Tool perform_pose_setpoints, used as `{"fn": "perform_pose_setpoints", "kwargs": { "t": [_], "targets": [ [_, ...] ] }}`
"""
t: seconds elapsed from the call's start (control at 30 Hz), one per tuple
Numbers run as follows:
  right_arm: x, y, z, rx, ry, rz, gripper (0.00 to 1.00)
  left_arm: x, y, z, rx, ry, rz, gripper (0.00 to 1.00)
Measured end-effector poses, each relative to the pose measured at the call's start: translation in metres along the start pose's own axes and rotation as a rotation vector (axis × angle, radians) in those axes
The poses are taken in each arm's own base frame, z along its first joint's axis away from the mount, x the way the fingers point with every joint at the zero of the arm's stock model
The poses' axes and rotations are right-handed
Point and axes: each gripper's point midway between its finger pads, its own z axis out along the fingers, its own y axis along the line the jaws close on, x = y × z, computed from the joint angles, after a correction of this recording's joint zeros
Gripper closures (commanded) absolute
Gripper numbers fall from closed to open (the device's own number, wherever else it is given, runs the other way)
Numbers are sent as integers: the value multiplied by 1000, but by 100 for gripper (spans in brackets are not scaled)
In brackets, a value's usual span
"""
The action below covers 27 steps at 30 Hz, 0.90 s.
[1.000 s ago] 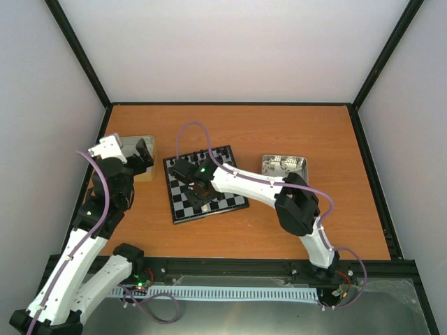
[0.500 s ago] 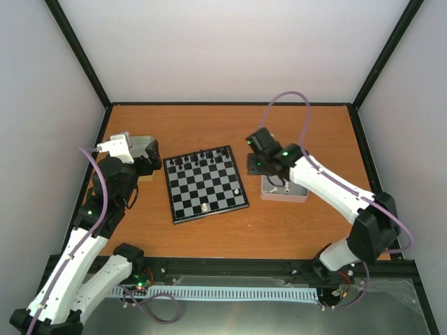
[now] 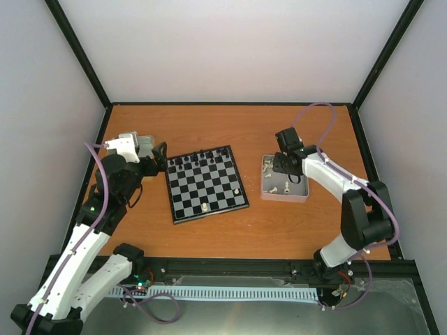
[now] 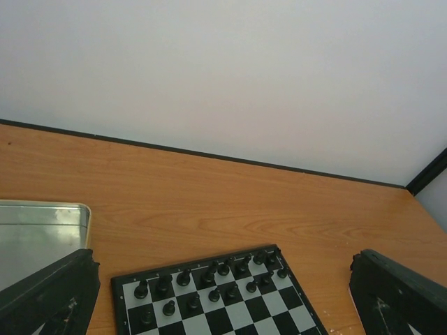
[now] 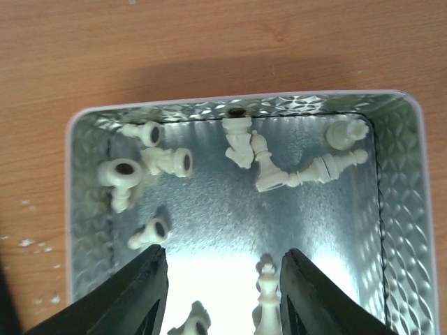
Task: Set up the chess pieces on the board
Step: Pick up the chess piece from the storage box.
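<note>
The right jaws hang released and empty, above the tray (image 5: 398, 209). 1 tall cream piece (image 5: 267, 293) sits between them, nearer the right-hand finger, its long axis seemingly pointing away from the camera. The other chess pieces (image 5: 279, 174) lie tipped here and there in the tray. The board (image 3: 206, 185) is well apart on the bench (image 3: 279, 132), nearer the left jaws, released wide and empty.

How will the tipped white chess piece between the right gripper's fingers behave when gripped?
The tipped piece looks tall and narrow and lies on its side, so an off-centre touch from the right gripper would probably push it aside. It seems rigid and smooth, so it may slip. Once back down in the tray, it could roll.
</note>
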Motion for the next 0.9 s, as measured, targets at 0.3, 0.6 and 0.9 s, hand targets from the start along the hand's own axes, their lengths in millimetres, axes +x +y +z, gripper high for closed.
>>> {"fn": "perform_pose_setpoints", "kwargs": {
  "t": [0.3,0.6,0.9],
  "targets": [
    [8,-18,51,61,75,7,69,8,-3,7,13,37,-12,0],
    [8,-20,81,73,110,-25,73,13,-4,12,18,57,-12,0],
    [4,-26,89,102,106,-53,71,14,-4,13,19,61,-11,0]
  ]
}}
